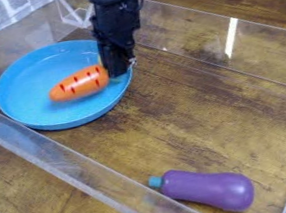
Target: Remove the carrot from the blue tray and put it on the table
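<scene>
Camera: blue tray (18,80), towards the tabletop's far-left corner; toy carrot (78,84), within its rim, tilted, leafy end towards the black gripper (110,72), pincer together there, presumably for lifting by the top, though any hold is unclear.

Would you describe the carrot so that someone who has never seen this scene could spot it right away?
Look for the round bright-blue tray on the wooden table. Inside it lies the carrot, a plump orange toy with dark grooves. Its orange color sets it apart from the purple eggplant outside the tray.
</scene>
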You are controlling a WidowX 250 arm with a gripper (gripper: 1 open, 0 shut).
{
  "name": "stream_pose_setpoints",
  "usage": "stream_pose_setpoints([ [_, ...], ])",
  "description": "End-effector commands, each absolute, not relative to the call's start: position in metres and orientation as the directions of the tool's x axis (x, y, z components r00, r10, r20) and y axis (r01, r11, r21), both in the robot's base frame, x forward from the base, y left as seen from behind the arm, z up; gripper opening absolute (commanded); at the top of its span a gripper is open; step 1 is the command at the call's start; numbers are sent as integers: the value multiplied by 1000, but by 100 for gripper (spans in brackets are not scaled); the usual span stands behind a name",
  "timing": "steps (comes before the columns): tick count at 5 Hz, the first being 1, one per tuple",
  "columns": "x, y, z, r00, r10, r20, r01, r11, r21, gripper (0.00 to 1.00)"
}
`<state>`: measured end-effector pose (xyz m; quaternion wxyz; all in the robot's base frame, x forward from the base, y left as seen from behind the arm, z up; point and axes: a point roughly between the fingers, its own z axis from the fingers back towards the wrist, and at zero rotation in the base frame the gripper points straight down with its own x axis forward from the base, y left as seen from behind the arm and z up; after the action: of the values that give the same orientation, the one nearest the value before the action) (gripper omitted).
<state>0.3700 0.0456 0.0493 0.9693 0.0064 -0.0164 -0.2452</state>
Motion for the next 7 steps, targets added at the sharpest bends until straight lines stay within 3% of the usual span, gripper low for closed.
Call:
stream_pose_setpoints([
  [1, 385, 36, 89, 874, -473, 113, 467, 881, 78, 0],
  [5, 381, 12, 109, 851, -499, 165, 491, 867, 90, 0],
  [7, 369, 2, 81, 819, -542, 189, 534, 840, 93, 0],
])
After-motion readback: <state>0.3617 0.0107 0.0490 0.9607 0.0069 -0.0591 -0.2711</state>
